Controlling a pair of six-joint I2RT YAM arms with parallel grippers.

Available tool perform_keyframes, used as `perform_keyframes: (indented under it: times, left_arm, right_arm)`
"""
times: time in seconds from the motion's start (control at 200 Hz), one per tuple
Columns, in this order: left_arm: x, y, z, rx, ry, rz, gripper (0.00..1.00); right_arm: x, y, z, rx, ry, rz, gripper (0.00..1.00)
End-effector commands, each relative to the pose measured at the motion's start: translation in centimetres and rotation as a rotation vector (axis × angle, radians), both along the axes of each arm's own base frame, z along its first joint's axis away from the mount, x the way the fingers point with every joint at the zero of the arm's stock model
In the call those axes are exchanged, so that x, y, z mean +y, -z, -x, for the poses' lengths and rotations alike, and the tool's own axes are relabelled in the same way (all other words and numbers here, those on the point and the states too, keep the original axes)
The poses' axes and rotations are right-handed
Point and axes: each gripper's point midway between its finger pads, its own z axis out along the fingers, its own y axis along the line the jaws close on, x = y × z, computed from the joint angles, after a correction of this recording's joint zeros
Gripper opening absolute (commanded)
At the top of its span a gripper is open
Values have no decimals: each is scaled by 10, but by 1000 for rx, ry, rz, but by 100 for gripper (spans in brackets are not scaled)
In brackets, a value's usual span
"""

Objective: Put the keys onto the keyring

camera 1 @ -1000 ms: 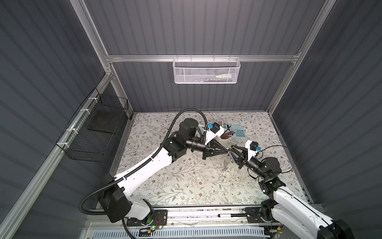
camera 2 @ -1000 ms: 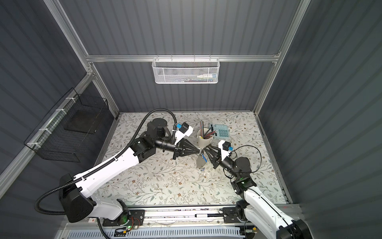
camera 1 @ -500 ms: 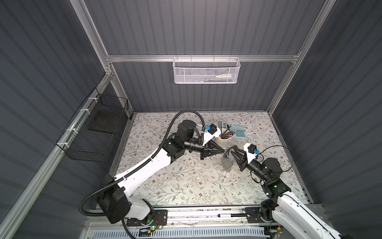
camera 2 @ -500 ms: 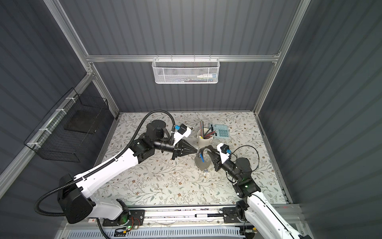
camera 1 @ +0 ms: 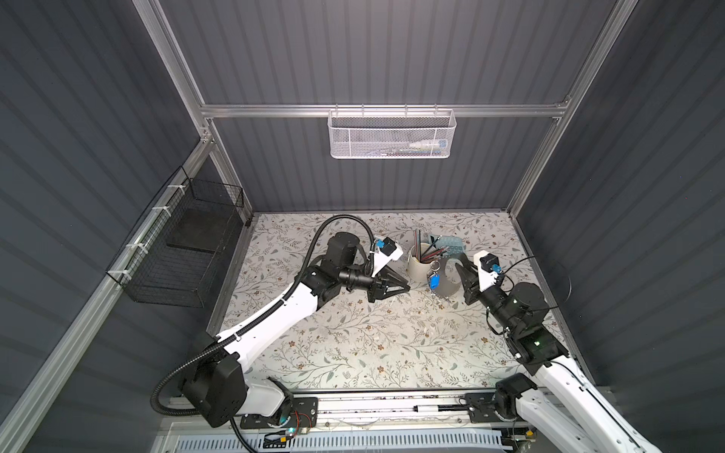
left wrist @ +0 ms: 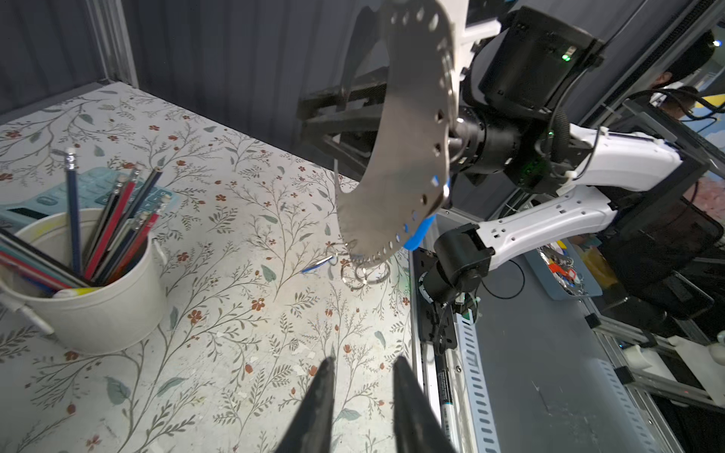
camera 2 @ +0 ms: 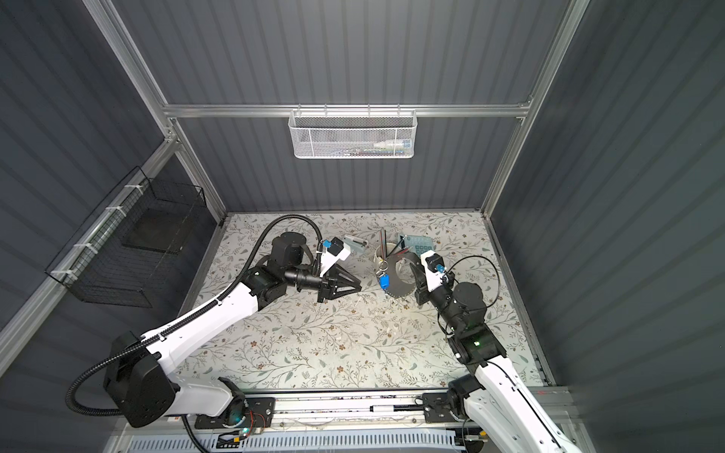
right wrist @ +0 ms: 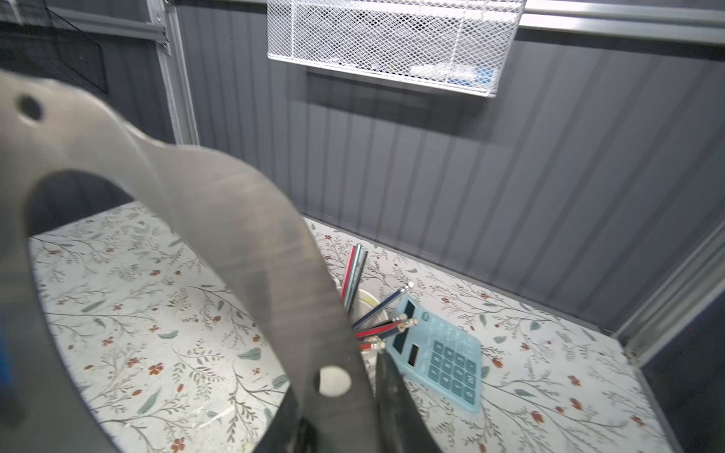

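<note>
Left end effector [left wrist: 363, 364] hovers empty, jaws apart, high over the bench [camera 1: 353, 345], facing the keyring [camera 1: 447, 290]. The right end effector [camera 1: 462, 274] clamps the keyring on edge, seemingly to present its rim. The keys [camera 1: 434, 281] (blue tag showing) hang from that rim, just beside the pencil cup [camera 1: 418, 268] beyond.

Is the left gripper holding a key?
No, in the left wrist view the left gripper is open with nothing between its fingers.

Both top views look steeply down over my whole floral tabletop [camera 1: 353, 345]. My left wrist camera looks across it; my right sits close behind the flat grey metal keyring [right wrist: 243, 251]; both catch the white pencil cup [left wrist: 98, 306].
</note>
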Motion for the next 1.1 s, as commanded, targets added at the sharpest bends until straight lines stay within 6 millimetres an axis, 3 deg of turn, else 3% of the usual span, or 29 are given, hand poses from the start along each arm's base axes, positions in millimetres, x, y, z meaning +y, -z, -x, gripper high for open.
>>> perform_keyframes:
  times: [0.0, 0.185, 0.51, 0.836, 1.096]
  left_arm:
    - [6, -9, -4, -44, -35, 17, 44]
    - [10, -8, -19, -73, -113, 4, 58]
    - [40, -12, -37, -166, -252, -2, 76]
    - [32, 0, -24, -166, -130, -18, 82]
    - [22, 8, -33, -140, -87, -49, 83]
  right_arm:
    - [-11, -4, -4, 3, 88, 142, 0]
    - [-5, 3, -9, 22, 129, 343, 0]
    - [16, 30, -24, -18, 221, 765, 3]
    - [38, 27, -22, -95, 163, 771, 8]
    - [50, 31, -12, -115, 84, 744, 11]
